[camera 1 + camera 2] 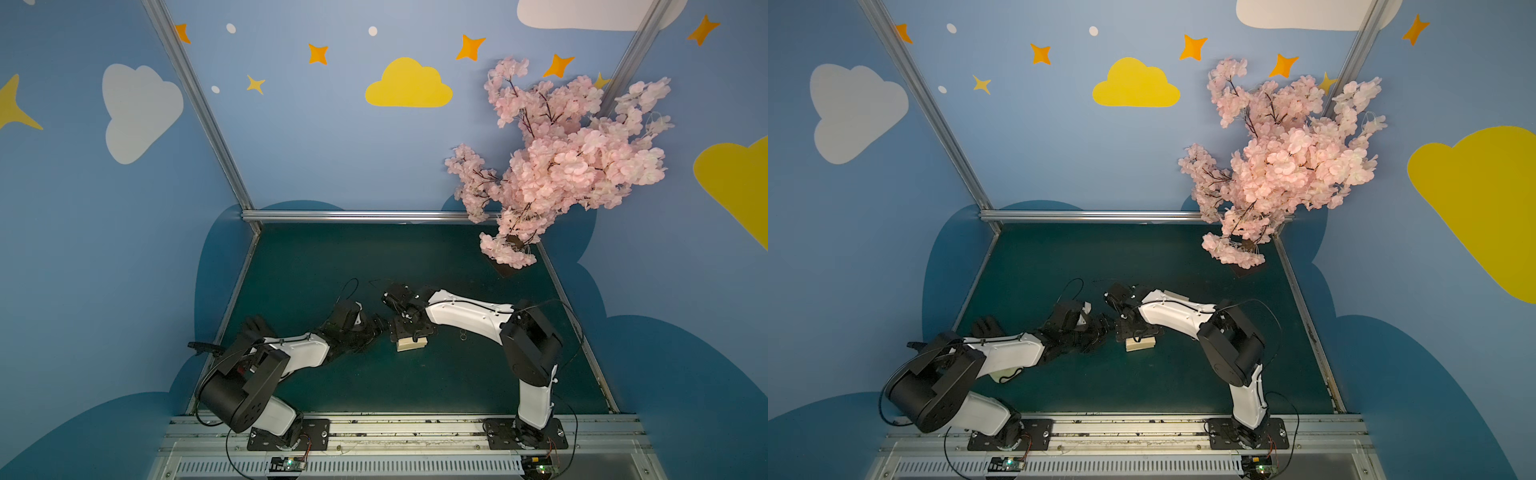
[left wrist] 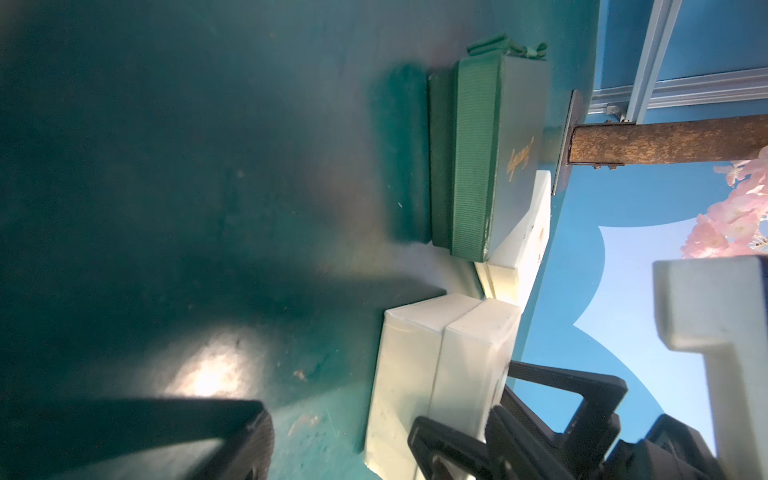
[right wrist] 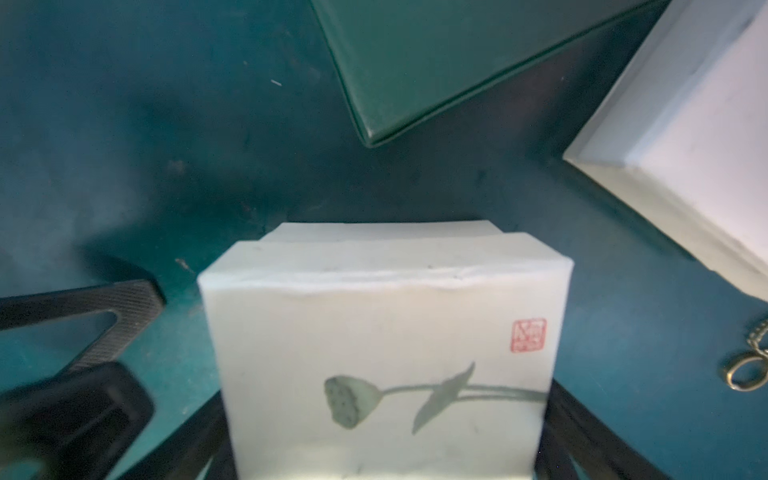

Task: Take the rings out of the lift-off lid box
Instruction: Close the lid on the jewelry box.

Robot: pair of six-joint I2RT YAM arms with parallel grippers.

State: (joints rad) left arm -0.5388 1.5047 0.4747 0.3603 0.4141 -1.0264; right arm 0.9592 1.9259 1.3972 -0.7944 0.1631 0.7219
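Your right pincer point(image 3: 388, 395) straddles the lidded box point(image 3: 374, 316), jaws wide along its sides, grip I can't tell, your left pincer point(image 1: 380, 325) sits apart and empty just beside it, likely to brace it, and rings point(image 3: 746, 370) lie on the tabletop point(image 3: 124, 124) near the right pincer.

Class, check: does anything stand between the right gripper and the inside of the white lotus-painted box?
Yes. The lid sits closed on the box, covering its inside; the right gripper straddles it, jaws apart. Small rings lie on the mat nearby.
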